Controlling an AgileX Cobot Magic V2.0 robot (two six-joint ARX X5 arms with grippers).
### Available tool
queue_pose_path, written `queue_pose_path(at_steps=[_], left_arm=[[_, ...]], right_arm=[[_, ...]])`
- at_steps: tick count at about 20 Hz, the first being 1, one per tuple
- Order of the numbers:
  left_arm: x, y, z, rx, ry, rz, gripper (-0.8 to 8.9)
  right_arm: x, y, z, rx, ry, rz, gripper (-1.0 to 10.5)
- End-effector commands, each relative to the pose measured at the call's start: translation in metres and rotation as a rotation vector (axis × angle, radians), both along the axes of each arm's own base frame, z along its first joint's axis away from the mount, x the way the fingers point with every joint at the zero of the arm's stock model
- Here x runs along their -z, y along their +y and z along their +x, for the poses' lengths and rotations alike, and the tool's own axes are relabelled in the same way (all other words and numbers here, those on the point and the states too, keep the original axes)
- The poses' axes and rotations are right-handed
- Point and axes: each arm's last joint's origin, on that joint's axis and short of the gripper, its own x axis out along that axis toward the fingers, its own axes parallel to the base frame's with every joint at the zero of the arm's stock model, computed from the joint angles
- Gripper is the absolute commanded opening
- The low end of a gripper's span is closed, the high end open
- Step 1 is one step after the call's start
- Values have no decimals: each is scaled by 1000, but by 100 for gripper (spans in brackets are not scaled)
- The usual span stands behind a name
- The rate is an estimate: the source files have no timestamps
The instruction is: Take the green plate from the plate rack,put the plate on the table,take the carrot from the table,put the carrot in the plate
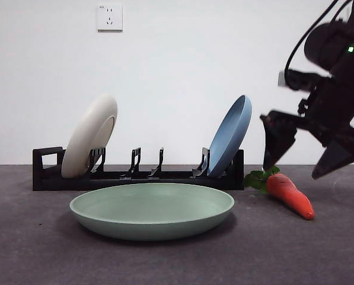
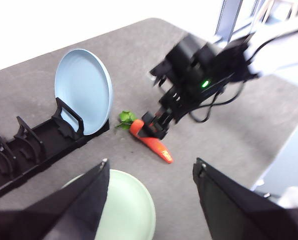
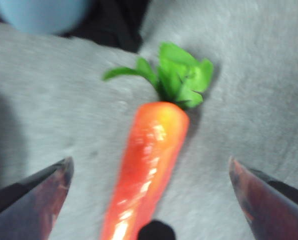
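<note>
Though blurred, the right gripper (image 1: 314, 157) hangs jaws spread over the carrot (image 1: 289, 194), its tip cut off.

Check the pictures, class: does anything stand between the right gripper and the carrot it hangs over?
Nothing visible does. The right gripper hangs open just above the carrot, which lies bare on the table beside the plate rack.

Cream-white plate (image 1: 89, 136), blue plate (image 1: 230, 136), white wall socket (image 1: 109, 17).
</note>
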Motion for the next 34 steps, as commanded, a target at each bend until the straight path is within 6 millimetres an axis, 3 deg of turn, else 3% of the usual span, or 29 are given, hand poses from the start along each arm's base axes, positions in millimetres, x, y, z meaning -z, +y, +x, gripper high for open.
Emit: queue_pose_path(at_steps=[1, 5, 9, 16, 18, 21, 24, 27, 30, 34], left_arm=[[-2, 7, -5, -1, 30, -42, 283], [-3, 13, -8, -6, 40, -49, 283], [-2, 13, -8, -9, 42, -40, 283], [-2, 13, -8, -9, 44, -36, 283], [-1, 14, -8, -12, 49, -24, 283], [1, 14, -8, -17, 51, -8, 283], [1, 15, -7, -39, 41, -5, 283], [1, 15, -7, -28, 28, 11, 283], [1, 15, -7, -27, 31, 16, 283], [4, 16, -8, -27, 44, 41, 283]], right_arm=[[13, 5, 6, 2, 6, -9, 589], [29, 11, 12, -2, 21, -12, 393], [29, 14, 12, -1, 7, -24, 60], [26, 13, 10, 20, 27, -13, -17], [12, 13, 3, 15, 19, -11, -17], [-25, 20, -18, -9, -20, 17, -17], [-60, 42, -45, -88, -98, 58, -17], [-72, 79, -64, -174, -143, 130, -17], [-59, 120, -68, -228, -183, 151, -17], [-17, 160, -66, -277, -129, 165, -17]])
